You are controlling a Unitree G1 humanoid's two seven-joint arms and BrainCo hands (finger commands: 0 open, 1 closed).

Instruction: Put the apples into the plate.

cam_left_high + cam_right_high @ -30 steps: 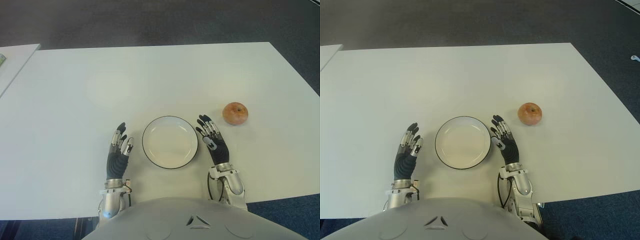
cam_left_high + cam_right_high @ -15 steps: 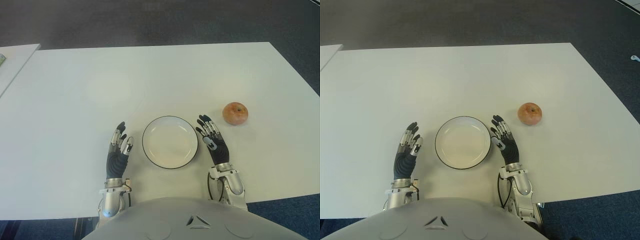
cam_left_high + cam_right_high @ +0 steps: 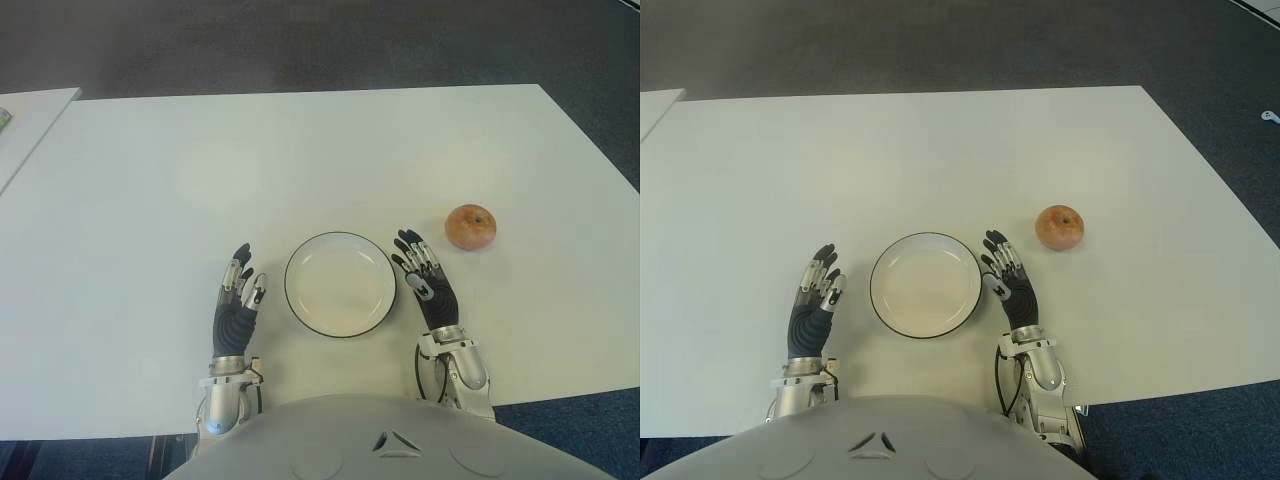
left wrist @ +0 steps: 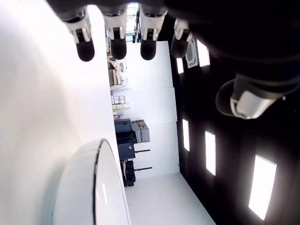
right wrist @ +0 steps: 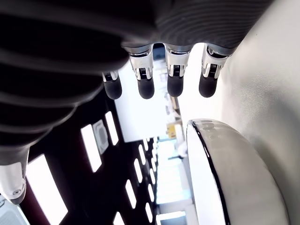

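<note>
Flanking the plate (image 3: pixel 340 284), both hands hover open above the table, empty.

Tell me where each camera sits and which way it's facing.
Eye views: head, looking down at the white table; plate between left hand and right hand, apple beyond the right.
Left wrist view: along its open fingers, plate rim beside.
Right wrist view: same, open fingers.
Shared: the plate.
</note>
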